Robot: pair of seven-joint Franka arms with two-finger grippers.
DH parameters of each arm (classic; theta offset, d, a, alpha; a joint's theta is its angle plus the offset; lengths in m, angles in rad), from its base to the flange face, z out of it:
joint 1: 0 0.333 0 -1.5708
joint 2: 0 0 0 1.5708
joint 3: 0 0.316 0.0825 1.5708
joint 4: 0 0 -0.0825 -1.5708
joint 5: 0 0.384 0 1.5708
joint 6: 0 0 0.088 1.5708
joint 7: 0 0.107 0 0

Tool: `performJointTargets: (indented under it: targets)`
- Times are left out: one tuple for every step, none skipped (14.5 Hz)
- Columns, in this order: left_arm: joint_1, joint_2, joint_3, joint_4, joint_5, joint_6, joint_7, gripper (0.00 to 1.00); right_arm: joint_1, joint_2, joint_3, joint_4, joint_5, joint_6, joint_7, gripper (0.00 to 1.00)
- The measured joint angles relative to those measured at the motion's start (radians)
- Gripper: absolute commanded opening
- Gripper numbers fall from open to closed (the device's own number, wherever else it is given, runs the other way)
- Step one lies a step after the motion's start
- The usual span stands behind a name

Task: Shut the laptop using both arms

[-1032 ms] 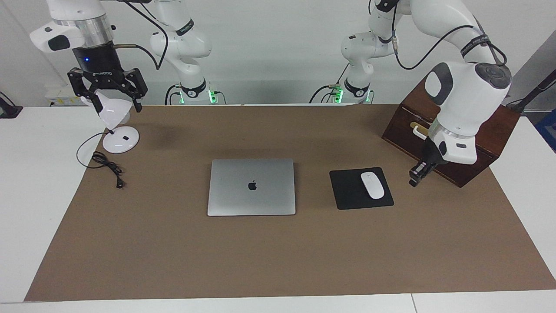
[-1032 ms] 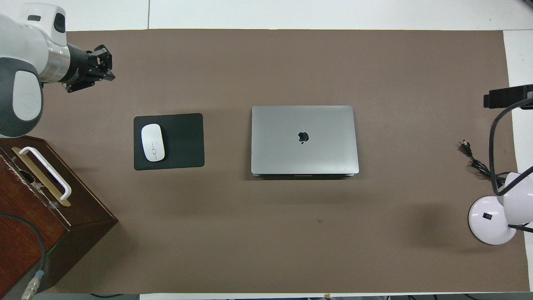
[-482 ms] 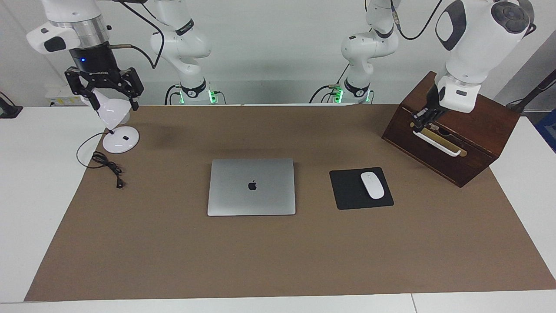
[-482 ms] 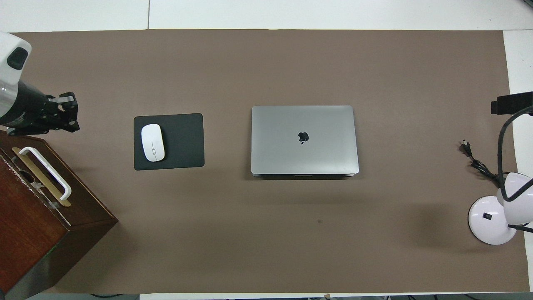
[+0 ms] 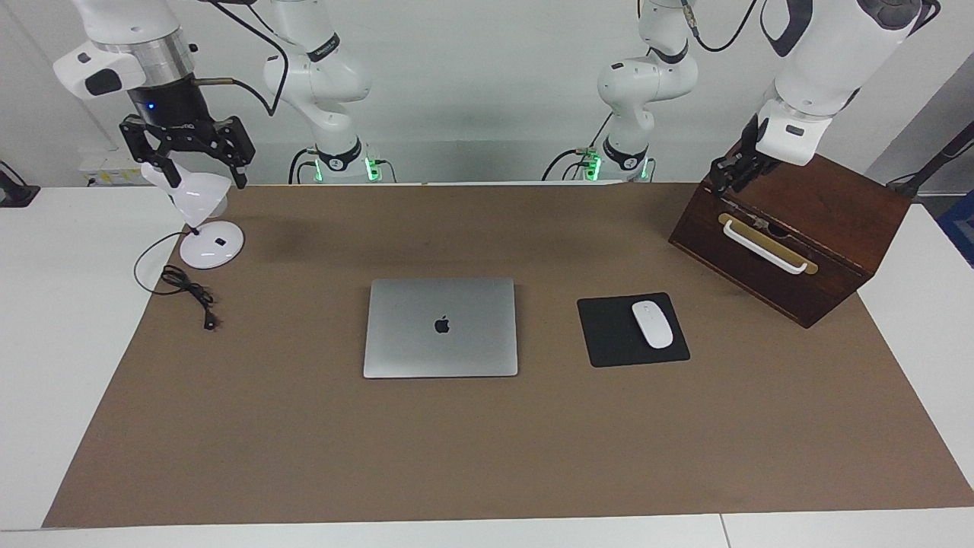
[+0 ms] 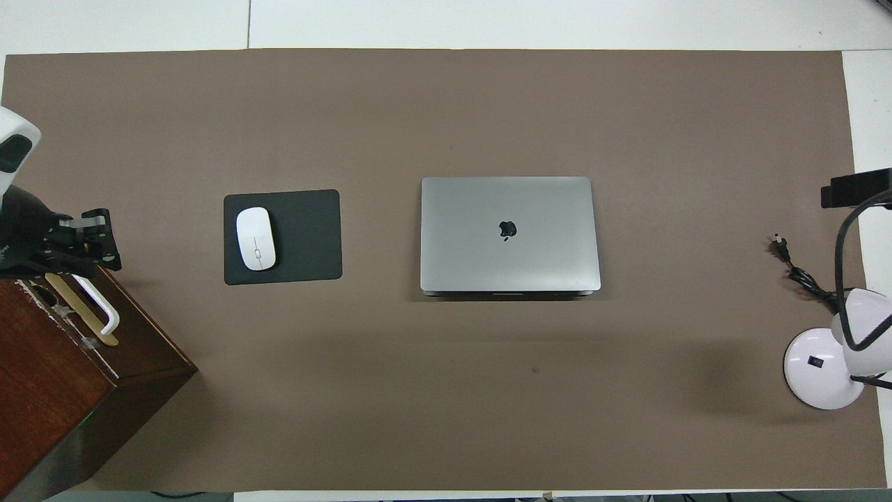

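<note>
- The laptop (image 5: 440, 327) lies flat and shut at the middle of the mat (image 5: 487, 457) that covers the worktop (image 5: 46, 304)
- The mouse pad (image 5: 609, 335) lies beside the laptop, toward the left arm's end; the two are apart
- The mouse (image 5: 652, 324) rests on the pad, on its part away from the laptop
- The box (image 5: 822, 228) stands nearer to the robots than the pad, at the left arm's end; the left pincer (image 5: 727, 173) hangs over its top edge
- The lamp (image 5: 204, 221) stands at the right arm's end, nearer to the robots than the laptop; its cord (image 5: 186, 288) lies just beside its base; the right pincer (image 5: 186, 152) hangs over the lamp
</note>
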Motion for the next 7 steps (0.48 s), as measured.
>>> performJointTargets:
  targets:
    - [-0.013,0.001,0.026,0.0,0.0,0.0,0.006,1.0,0.0,-0.001,0.0,0.0,0.0,-0.013,0.0,1.0]
    - [-0.029,0.001,0.051,-0.001,0.0,0.0,0.009,1.0,0.0,-0.001,0.0,0.0,0.0,-0.024,0.0,1.0]
    - [-0.044,0.002,0.07,-0.001,0.0,0.001,0.011,1.0,0.0,-0.002,0.0,0.0,0.0,-0.031,-0.001,1.0]
    - [-0.058,0.002,0.08,-0.001,0.0,0.001,0.011,1.0,0.0,-0.002,0.0,0.0,0.0,-0.032,-0.011,1.0]
    - [-0.071,0.002,0.083,-0.001,0.0,0.001,0.011,1.0,0.0,-0.002,0.0,0.0,0.0,-0.032,-0.039,1.0]
    - [-0.08,0.002,0.083,-0.001,0.0,0.003,0.011,1.0,0.0,-0.003,0.0,0.0,0.0,-0.031,-0.061,1.0]
    - [-0.086,0.002,0.084,-0.001,0.0,0.011,0.01,1.0,0.0,-0.003,0.0,0.0,0.0,-0.027,-0.072,1.0]
